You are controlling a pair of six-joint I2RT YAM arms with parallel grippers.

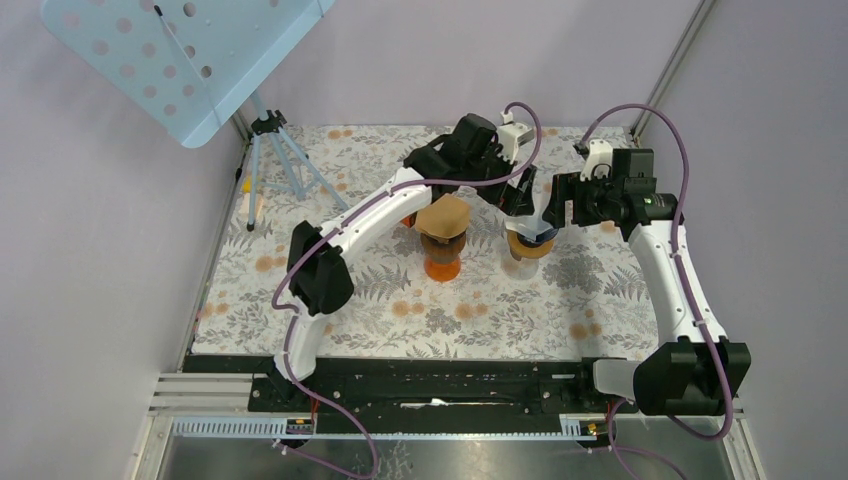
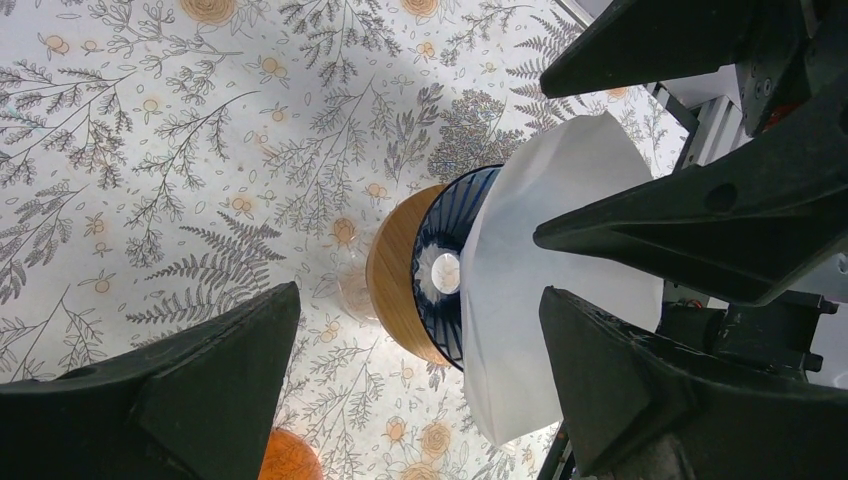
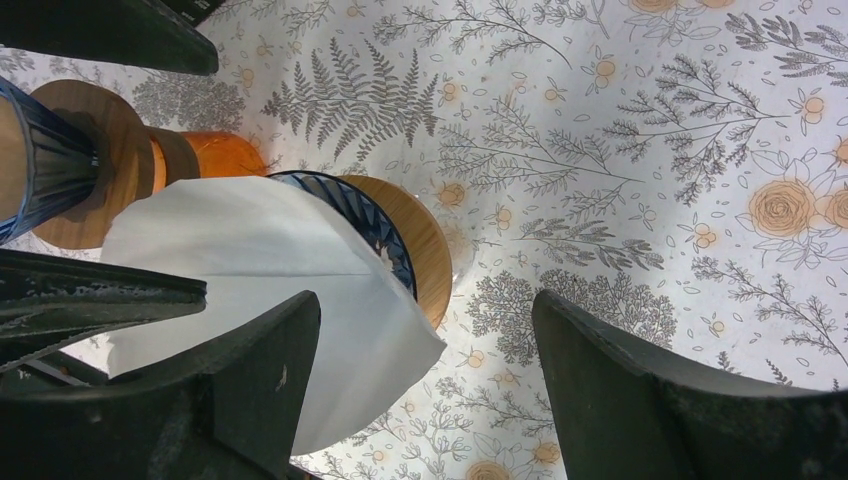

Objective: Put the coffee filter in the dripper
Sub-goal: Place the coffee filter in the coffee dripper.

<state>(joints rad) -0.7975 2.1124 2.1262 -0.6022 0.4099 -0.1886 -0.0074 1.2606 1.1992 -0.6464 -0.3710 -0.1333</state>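
The white coffee filter (image 1: 530, 225) stands in the mouth of the blue ribbed dripper (image 1: 530, 248), which has a wooden collar, and most of the paper sticks out above the rim. In the left wrist view the filter (image 2: 560, 290) leans against the dripper (image 2: 440, 270). My left gripper (image 2: 420, 340) is open around both and grips nothing. In the right wrist view the filter (image 3: 270, 270) covers part of the dripper (image 3: 375, 235). My right gripper (image 3: 425, 330) is open, one finger beside the paper. Both grippers hover close over the dripper, the left gripper (image 1: 520, 195) and the right gripper (image 1: 556, 208).
A second dripper holding a brown filter (image 1: 443, 218) sits on an orange carafe (image 1: 442, 265) just left of the blue one. A tripod (image 1: 275, 150) carrying a pale blue perforated panel (image 1: 180, 50) stands at the back left. The floral mat (image 1: 400, 310) covers the table.
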